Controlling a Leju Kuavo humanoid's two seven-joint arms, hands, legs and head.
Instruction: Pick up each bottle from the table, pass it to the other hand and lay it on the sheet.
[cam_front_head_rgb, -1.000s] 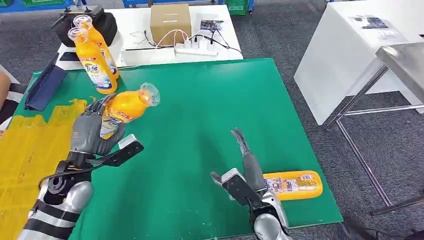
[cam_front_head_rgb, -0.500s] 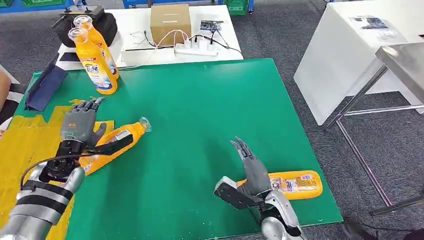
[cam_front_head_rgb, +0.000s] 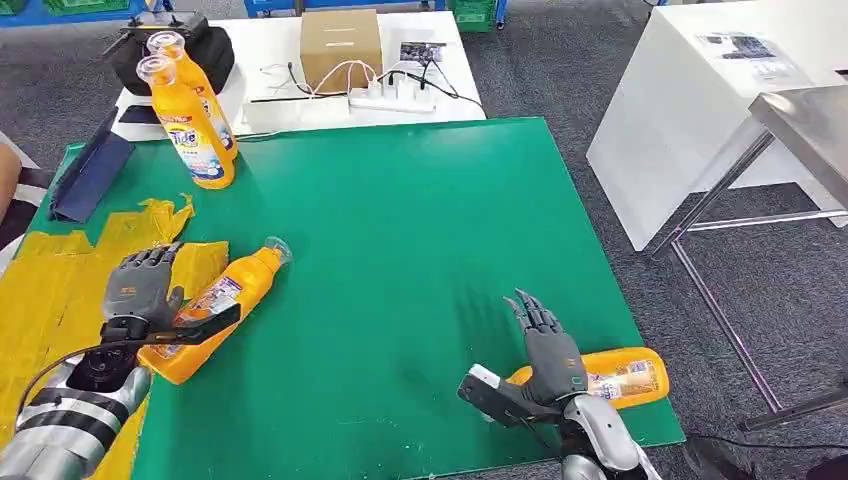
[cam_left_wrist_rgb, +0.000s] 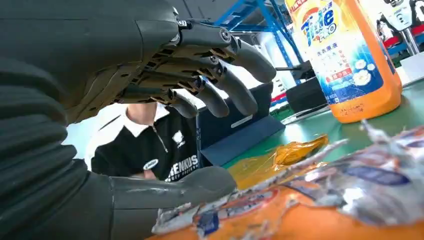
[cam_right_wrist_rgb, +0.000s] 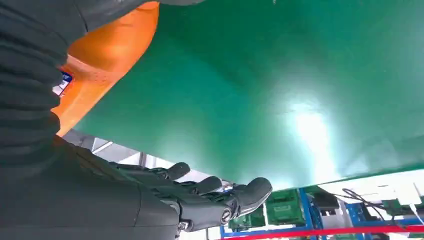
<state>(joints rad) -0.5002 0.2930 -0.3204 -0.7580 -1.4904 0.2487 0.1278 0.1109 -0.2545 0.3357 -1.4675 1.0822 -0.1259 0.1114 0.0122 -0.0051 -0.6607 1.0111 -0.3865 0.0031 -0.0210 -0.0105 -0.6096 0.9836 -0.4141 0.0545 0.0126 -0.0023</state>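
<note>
The left robot hand (cam_front_head_rgb: 137, 285) hovers with fingers spread, holding nothing, just above a bottle (cam_front_head_rgb: 215, 305) lying on the yellow sheet (cam_front_head_rgb: 50, 290). The right robot hand (cam_front_head_rgb: 548, 350), fingers apart and empty, is low beside another lying bottle (cam_front_head_rgb: 625, 375) near the green surface (cam_front_head_rgb: 400, 250) edge.

Green table (cam_front_head_rgb: 400, 250): yellow sheet (cam_front_head_rgb: 50, 290), two upright bottles (cam_front_head_rgb: 190, 125), two lying bottles (cam_front_head_rgb: 215, 305).

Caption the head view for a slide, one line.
Left hand open beside an orange bottle lying partly on the yellow sheet; right hand open beside a second bottle.
</note>
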